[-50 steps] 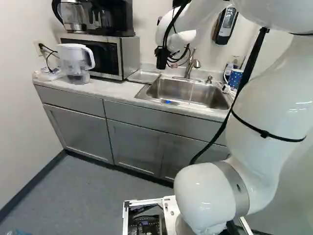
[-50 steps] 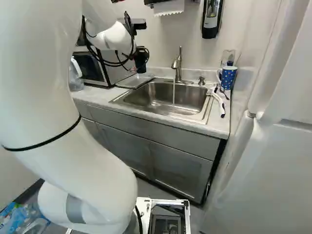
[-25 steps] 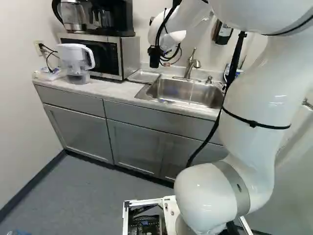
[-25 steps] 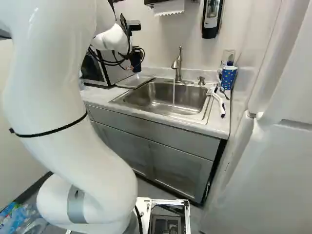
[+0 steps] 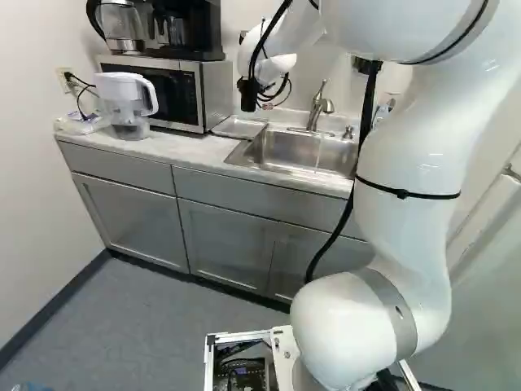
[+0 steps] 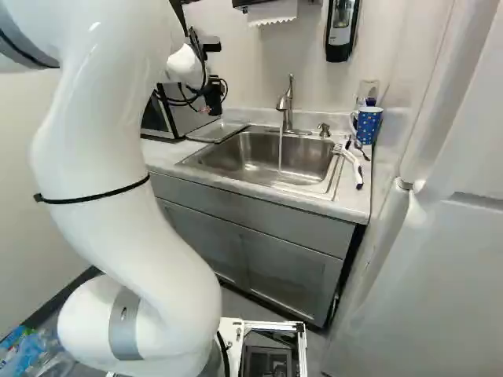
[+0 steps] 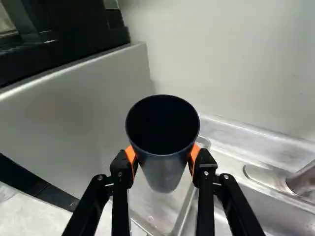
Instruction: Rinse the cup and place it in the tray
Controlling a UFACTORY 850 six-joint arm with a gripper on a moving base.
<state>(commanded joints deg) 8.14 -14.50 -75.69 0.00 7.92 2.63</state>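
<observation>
**Your end effector (image 6: 208,93) had the dark cup (image 7: 164,169) pinched near the metal tray (image 6: 218,131)**

You had the cup clamped between the orange pads (image 7: 195,153) of the end effector, one pad against each side. In the wrist view its round mouth faced you, and its body narrowed away from the rim. The cup hung above the level of the tray, off the bench (image 5: 183,149), with the side of the microwave (image 5: 213,96) close by. In that same view you could see part of the tray's raised rim beyond the cup.

The tray lay on the bench between the microwave and the sink (image 6: 263,161). You had water running from the faucet (image 6: 288,106) in a thin stream into the basin, and the cup was well to the side of that stream.

At the right of the right base view, a blue spotted mug (image 6: 368,127) stood on the bench in the corner beyond the sink. A white-handled brush (image 6: 353,168) lay along the sink's edge, nearer you than the mug. In the left base view, you had a white-topped pitcher (image 5: 126,102) beside the microwave, and a coffee maker (image 5: 186,31) stood on top of the microwave. A dispenser (image 6: 342,30) hung on the wall above the sink.
</observation>
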